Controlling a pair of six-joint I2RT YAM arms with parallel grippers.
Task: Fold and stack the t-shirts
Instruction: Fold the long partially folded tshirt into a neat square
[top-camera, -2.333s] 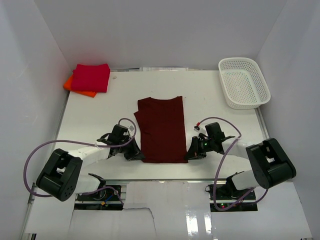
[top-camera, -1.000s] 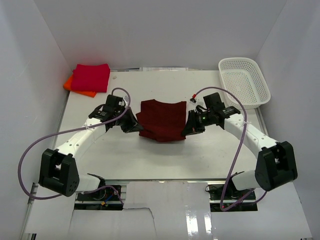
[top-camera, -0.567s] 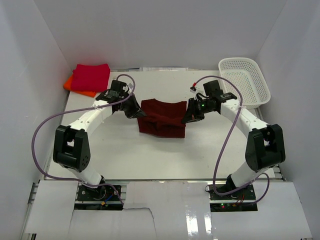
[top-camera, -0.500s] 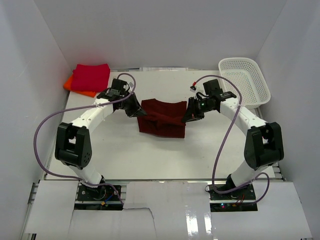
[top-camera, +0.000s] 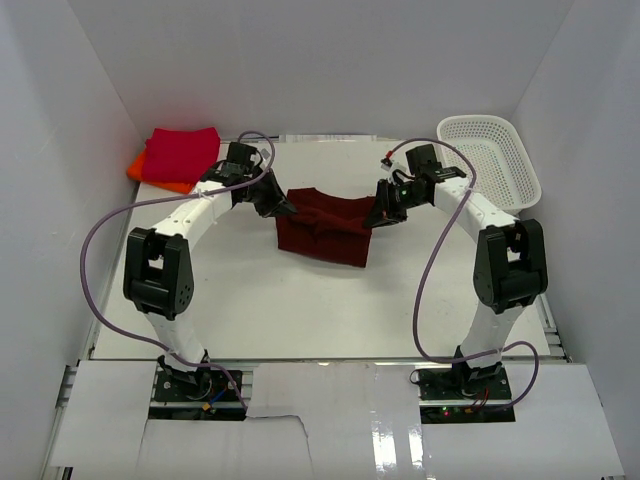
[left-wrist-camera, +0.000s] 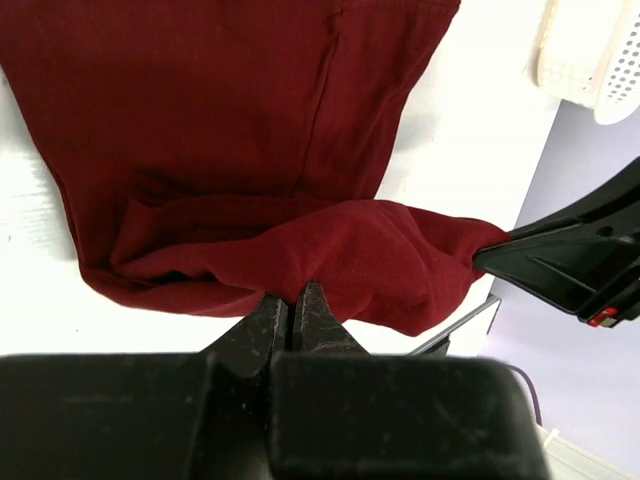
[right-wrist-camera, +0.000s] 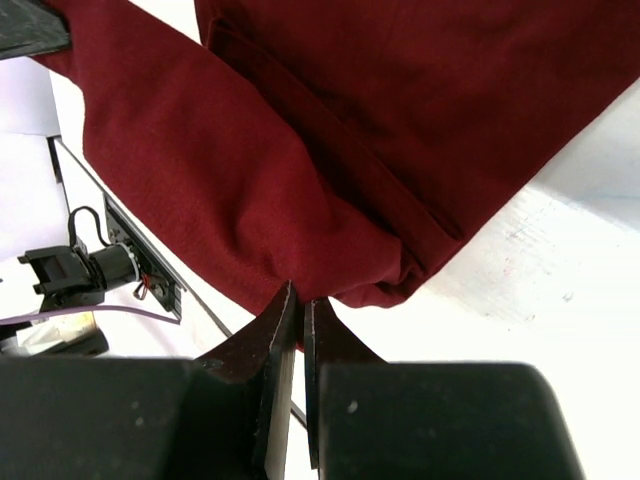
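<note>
Basket: the white mesh basket (top-camera: 478, 121) is set at the far right corner of the table (top-camera: 250, 300), well apart from the shirts.
Maroon t-shirt: the maroon t-shirt (top-camera: 325, 232) is found mid-table, toward the far side. Its long axis is laid left to right, and a fold is held above the flat part.
Left gripper: the left gripper (top-camera: 284, 208) is clamped on the fold's left end.
Right gripper: the right gripper (top-camera: 377, 219) is pinched on its right end.
Stack: the crimson t-shirt (top-camera: 182, 154) is laid folded upon the orange t-shirt (top-camera: 150, 173) at the far left corner.

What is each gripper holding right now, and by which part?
Both are shut on the maroon t-shirt: the left gripper pinches the left end of its lifted edge, the right gripper the right end.
</note>
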